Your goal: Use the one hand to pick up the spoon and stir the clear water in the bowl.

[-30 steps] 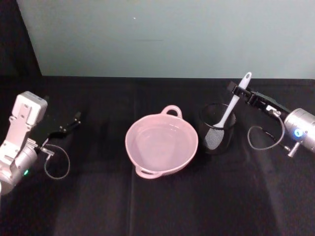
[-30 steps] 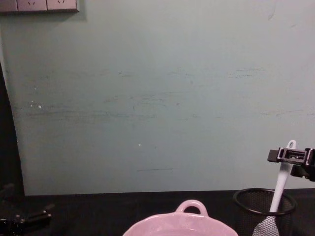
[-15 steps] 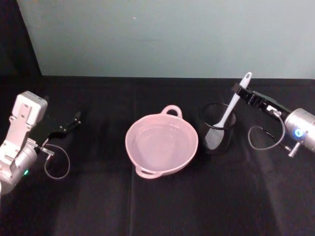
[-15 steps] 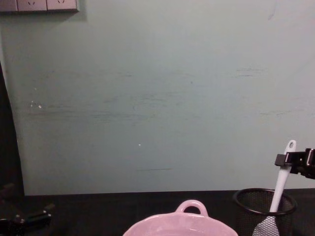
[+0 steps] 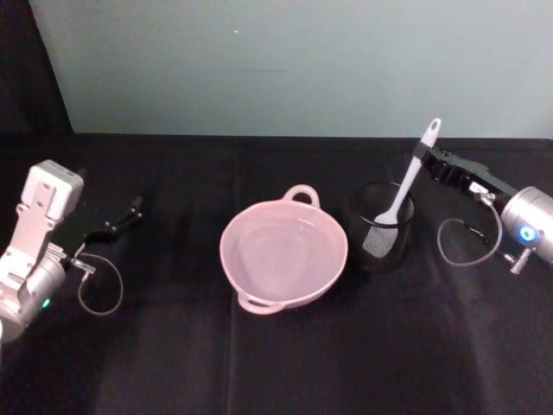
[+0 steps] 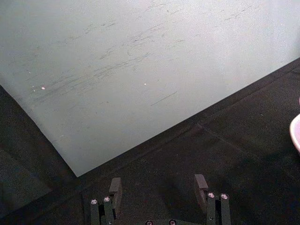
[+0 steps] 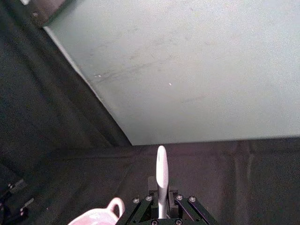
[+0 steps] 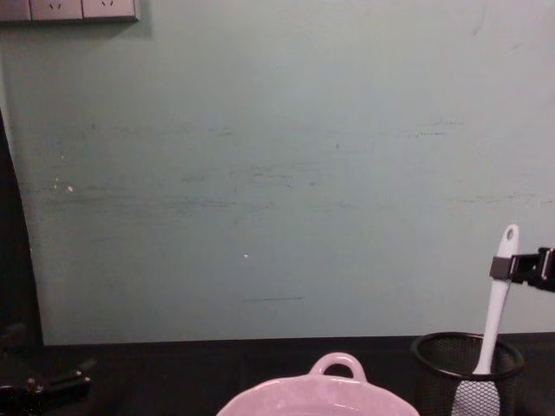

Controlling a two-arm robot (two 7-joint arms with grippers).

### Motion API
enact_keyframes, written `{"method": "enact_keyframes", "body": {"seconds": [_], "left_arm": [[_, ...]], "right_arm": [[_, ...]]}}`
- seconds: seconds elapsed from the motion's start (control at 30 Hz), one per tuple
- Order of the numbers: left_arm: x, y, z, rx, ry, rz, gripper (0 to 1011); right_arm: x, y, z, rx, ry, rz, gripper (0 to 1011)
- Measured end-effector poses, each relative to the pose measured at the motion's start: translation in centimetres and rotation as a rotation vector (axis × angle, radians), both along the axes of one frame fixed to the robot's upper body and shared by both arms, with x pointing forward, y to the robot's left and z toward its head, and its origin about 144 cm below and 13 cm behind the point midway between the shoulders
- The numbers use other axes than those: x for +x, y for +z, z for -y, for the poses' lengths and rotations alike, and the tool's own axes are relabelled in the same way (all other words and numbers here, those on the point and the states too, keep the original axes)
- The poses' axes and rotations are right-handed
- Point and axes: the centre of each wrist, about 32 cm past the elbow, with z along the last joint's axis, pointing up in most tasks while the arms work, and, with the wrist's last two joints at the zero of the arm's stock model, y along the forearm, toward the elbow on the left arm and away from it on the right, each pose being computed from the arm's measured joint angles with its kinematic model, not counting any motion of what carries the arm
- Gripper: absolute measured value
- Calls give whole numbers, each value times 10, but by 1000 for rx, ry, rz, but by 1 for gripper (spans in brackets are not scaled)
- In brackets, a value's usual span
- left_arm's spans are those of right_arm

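The white spoon (image 5: 408, 181) stands tilted in the black mesh cup (image 5: 385, 252), its blade low inside the cup and its holed tip up. My right gripper (image 5: 421, 156) reaches in from the right and is shut on the upper handle. In the chest view the right gripper (image 8: 503, 267) clamps the spoon (image 8: 496, 316) just below the tip. The right wrist view shows the spoon (image 7: 161, 180) between the right gripper's fingers (image 7: 152, 183). The pale pink bowl (image 5: 226, 259) holds clear water, left of the cup. My left gripper (image 6: 158, 187) stays open far left.
The mesh cup (image 8: 434, 381) stands close beside the bowl's (image 8: 336, 362) right side. A black cloth covers the table up to a pale green wall behind. The parked left gripper (image 5: 128, 213) with its looped cable lies at the table's left.
The right gripper closed in on the handle and rose slightly. The spoon's tip now stands higher and its blade has lifted a little inside the cup. The left arm has not moved.
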Motion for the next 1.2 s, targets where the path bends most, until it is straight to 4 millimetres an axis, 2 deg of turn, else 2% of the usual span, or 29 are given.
{"method": "enact_keyframes", "body": {"seconds": [0.23,0.4,0.43,0.6,0.63,0.77,0.87,1.07,1.2], "left_arm": [[0,0,0,0,0,0,1011],[0,0,0,0,0,0,1011],[0,0,0,0,0,0,1011],[0,0,0,0,0,0,1011],[0,0,0,0,0,0,1011],[0,0,0,0,0,0,1011],[0,0,0,0,0,0,1011],[0,0,0,0,0,0,1011],[0,0,0,0,0,0,1011]], "right_arm": [[-11,20,2,-113,35,124,120],[-20,48,4,-235,94,246,120],[-20,48,4,-235,94,246,119],[-23,88,2,-318,158,337,120],[-23,88,2,-318,158,337,120],[-23,115,-5,-346,207,391,120],[-22,126,-12,-340,240,410,120],[-20,134,-29,-280,315,408,120],[-20,117,-48,-229,382,367,119]]}}
